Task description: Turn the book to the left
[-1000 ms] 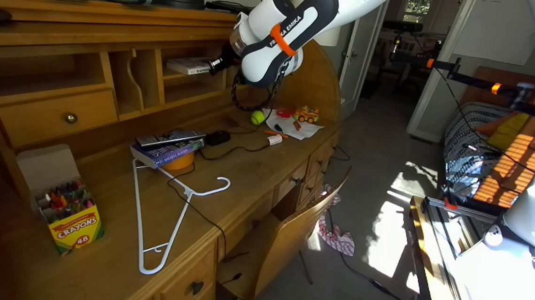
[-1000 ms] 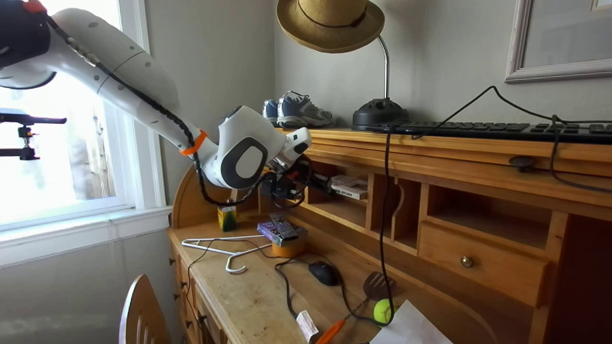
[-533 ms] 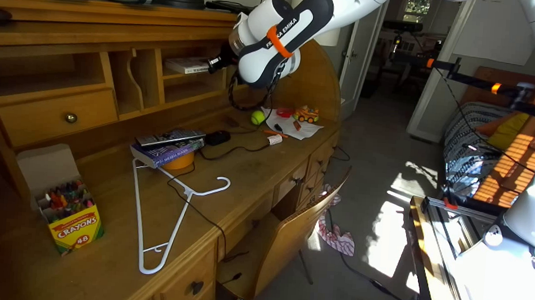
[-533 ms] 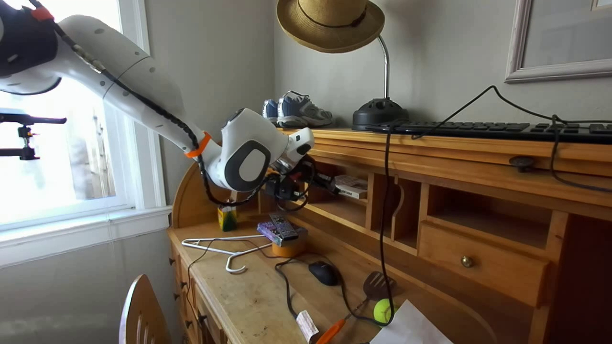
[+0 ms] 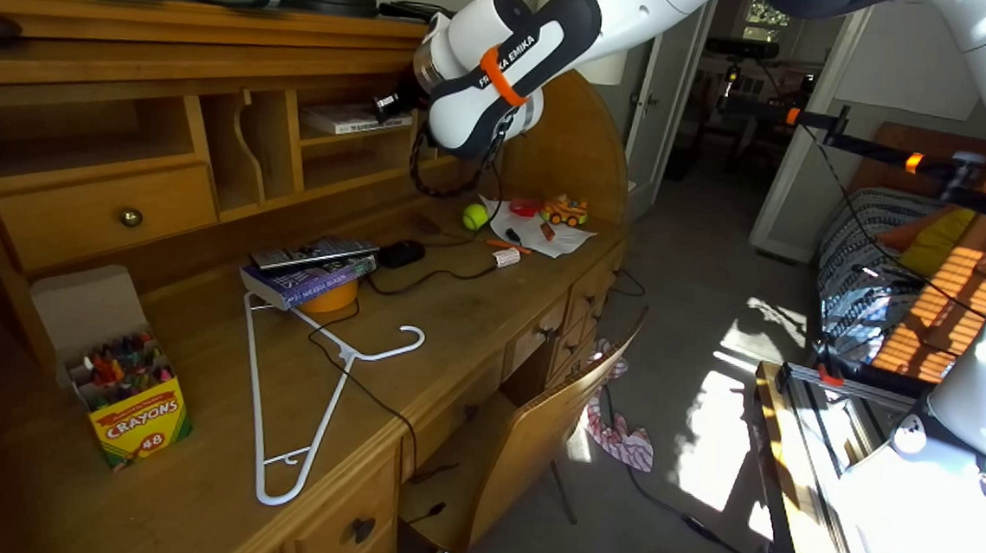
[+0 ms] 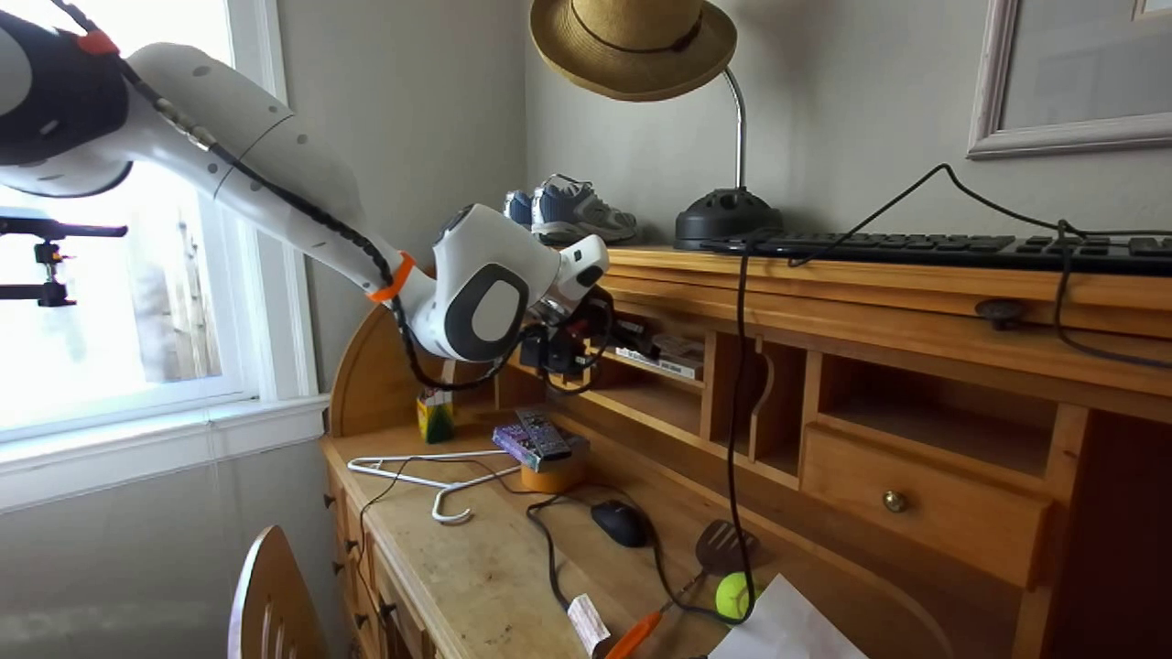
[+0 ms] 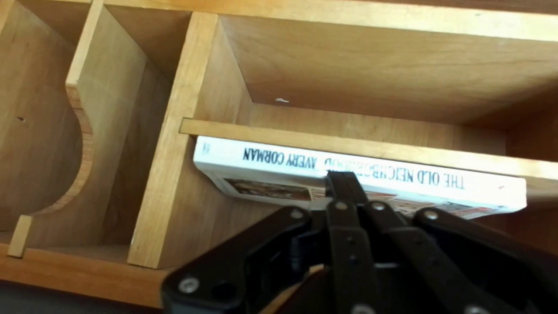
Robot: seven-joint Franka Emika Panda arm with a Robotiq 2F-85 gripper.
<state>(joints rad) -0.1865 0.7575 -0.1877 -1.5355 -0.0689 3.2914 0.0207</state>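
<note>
The pale whitish book [image 7: 283, 160] lies flat on a small shelf in the desk's upper cubby. Its printed spine faces out, nearly in line with the shelf edge, and reads upside down in the wrist view. It also shows in both exterior views [image 5: 360, 122] [image 6: 679, 363], partly behind the gripper in each. My gripper [image 7: 342, 175] is shut, its fingertips together with nothing between them. The tips overlap the middle of the spine in the wrist view; whether they touch it I cannot tell. The gripper also shows in both exterior views [image 5: 386, 106] [image 6: 652, 346].
The shelf board [image 7: 348, 144] and an upright divider [image 7: 174, 144] bound the cubby. On the desktop lie a purple book [image 5: 306, 281] with a remote, a white hanger [image 5: 349, 353], a crayon box [image 5: 136, 416] and a mouse [image 6: 620, 523]. A cable [image 6: 740, 412] hangs before the cubbies.
The gripper has moved a little up and along the cubby, left in one view and right in another. More of the book's spine shows now, and its near corner has shifted slightly.
</note>
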